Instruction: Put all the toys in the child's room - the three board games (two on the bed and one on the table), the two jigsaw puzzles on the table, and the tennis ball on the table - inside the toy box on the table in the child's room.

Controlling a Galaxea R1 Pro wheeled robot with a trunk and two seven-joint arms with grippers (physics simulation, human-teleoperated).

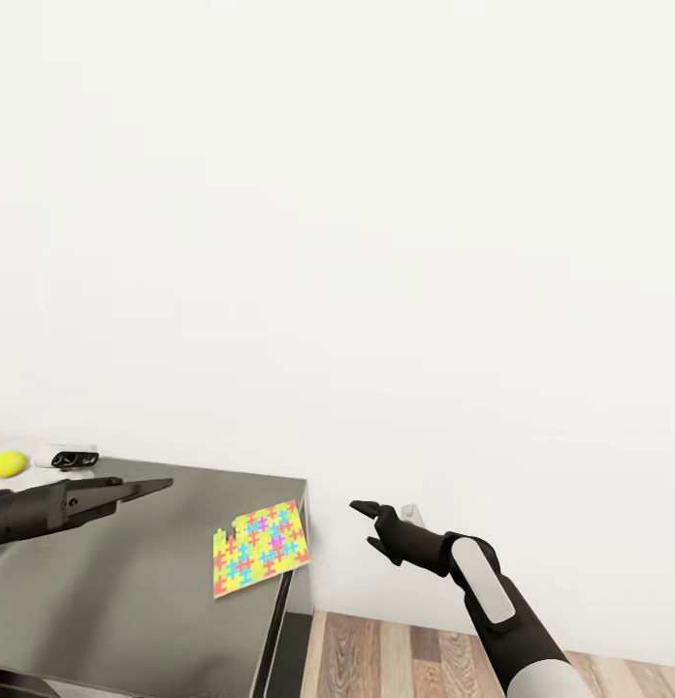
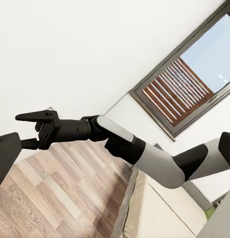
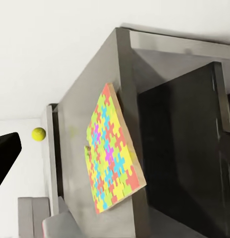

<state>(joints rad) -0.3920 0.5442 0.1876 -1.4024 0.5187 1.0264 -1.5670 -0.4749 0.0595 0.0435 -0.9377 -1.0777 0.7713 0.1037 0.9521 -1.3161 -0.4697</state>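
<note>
Your jigsaw puzzle (image 1: 261,548) lies on the cabinet (image 1: 134,601), at its right edge. The tennis ball (image 1: 7,463) sits behind, toward ten o'clock.

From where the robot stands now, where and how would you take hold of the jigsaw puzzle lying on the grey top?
Probably by the corner of the jigsaw puzzle that overhangs the right edge of the grey top. It is thin and lies flat, so a top pinch has little to grip; the overhang lets one finger pass beneath. The right gripper is beside that edge, so come in from the right, fingers above and below.
</note>
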